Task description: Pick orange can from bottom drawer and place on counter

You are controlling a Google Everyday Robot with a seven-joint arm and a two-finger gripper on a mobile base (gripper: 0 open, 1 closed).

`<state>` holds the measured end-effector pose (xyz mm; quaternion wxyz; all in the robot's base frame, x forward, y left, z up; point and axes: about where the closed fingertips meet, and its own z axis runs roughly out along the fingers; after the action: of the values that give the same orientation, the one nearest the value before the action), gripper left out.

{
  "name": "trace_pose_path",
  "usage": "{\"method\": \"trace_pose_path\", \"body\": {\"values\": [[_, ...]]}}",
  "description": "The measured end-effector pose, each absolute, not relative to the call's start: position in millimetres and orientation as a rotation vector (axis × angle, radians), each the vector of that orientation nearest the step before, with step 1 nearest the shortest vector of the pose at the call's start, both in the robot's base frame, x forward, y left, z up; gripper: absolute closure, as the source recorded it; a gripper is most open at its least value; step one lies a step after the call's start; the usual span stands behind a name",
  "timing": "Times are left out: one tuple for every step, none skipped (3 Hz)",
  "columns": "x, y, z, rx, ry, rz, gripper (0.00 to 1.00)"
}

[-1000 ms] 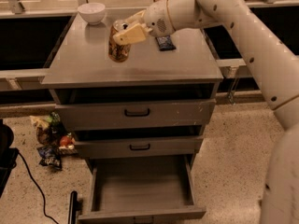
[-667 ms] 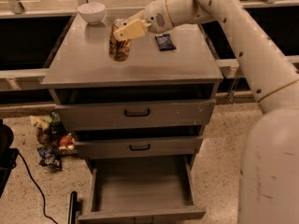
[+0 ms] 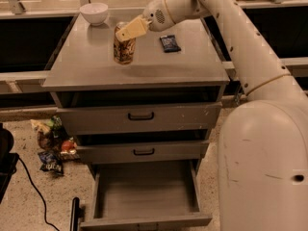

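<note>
The orange can (image 3: 124,48) is held upright just above the counter (image 3: 159,69), left of centre, behind the front edge. My gripper (image 3: 129,30) is at the can's top rim, reaching in from the right; one tan finger (image 3: 137,27) crosses in front of the silver lid. The jaws are closed around the top, holding the can. The bottom drawer (image 3: 144,191) is pulled out, showing only its plain grey floor.
A white bowl (image 3: 94,12) sits at the counter's back left. A dark blue snack packet (image 3: 170,43) lies right of the can. The two upper drawers are nearly closed. Snack bags (image 3: 50,146) and a black cable (image 3: 33,191) lie on the floor at left.
The gripper has kept about the same height and shifted a little left at the can's top. The can has stayed in about the same spot above the counter.
</note>
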<state>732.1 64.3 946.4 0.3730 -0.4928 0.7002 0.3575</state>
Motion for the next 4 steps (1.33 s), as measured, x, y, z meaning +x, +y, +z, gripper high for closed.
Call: {"method": "trace_pose_path", "body": {"values": [[737,69,934,-1.278,1.845,0.901,1.0],[742,71,920,-1.282,1.877,0.869,1.0],[745,71,912,-1.274,1.904,0.845,0.81],[746,69,908,-1.262,1.923,0.834,0.57]]}}
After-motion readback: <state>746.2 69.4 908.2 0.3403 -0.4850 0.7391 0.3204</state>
